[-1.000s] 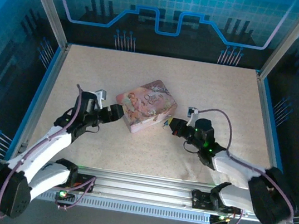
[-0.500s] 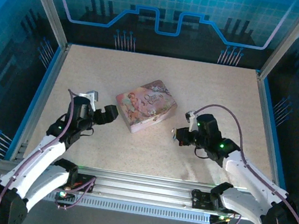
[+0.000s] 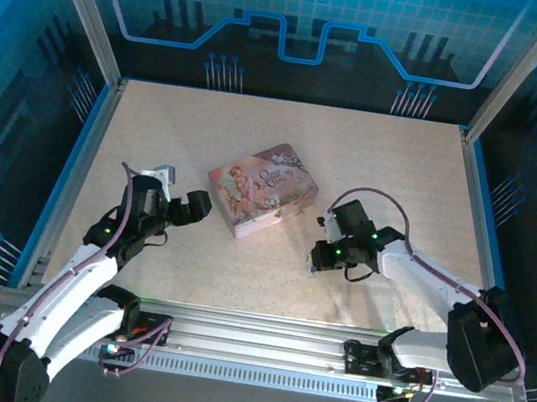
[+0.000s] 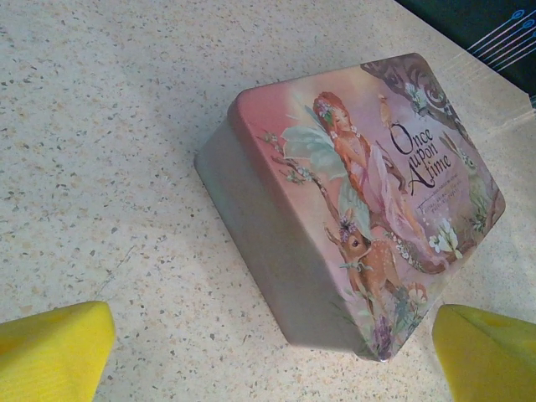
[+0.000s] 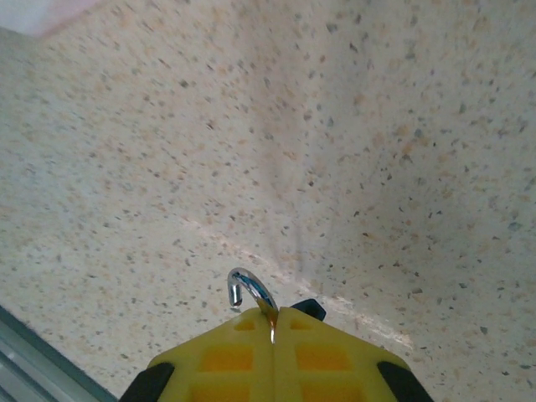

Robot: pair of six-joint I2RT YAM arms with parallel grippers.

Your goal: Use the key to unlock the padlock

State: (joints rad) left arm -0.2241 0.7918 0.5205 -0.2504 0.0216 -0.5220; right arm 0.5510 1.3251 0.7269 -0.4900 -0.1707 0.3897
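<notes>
My right gripper [image 5: 275,314] is shut on the padlock; its silvery shackle [image 5: 249,289] curls out above the yellow fingers [image 5: 226,356], its hooked end free, and a dark part [image 5: 310,308] peeks out beside it. From above, that gripper [image 3: 318,259] points down at the speckled table, in front of and right of the pink tin [image 3: 262,188]. My left gripper [image 3: 199,206] is open just left of the tin [image 4: 360,193], its yellow fingertips [image 4: 54,352] spread wide of the tin's near corner and touching nothing. The key is hidden.
The pink illustrated tin lies closed in the middle of the beige table [image 3: 394,169]. Blue rails [image 3: 89,149] and glass walls bound the table on the left, right and back. The aluminium base rail [image 3: 247,344] runs along the near edge.
My right gripper has drawn away from the tin's right corner toward the near edge and tipped down at the table. My left gripper backed slightly off the tin's left side, then stayed still.
</notes>
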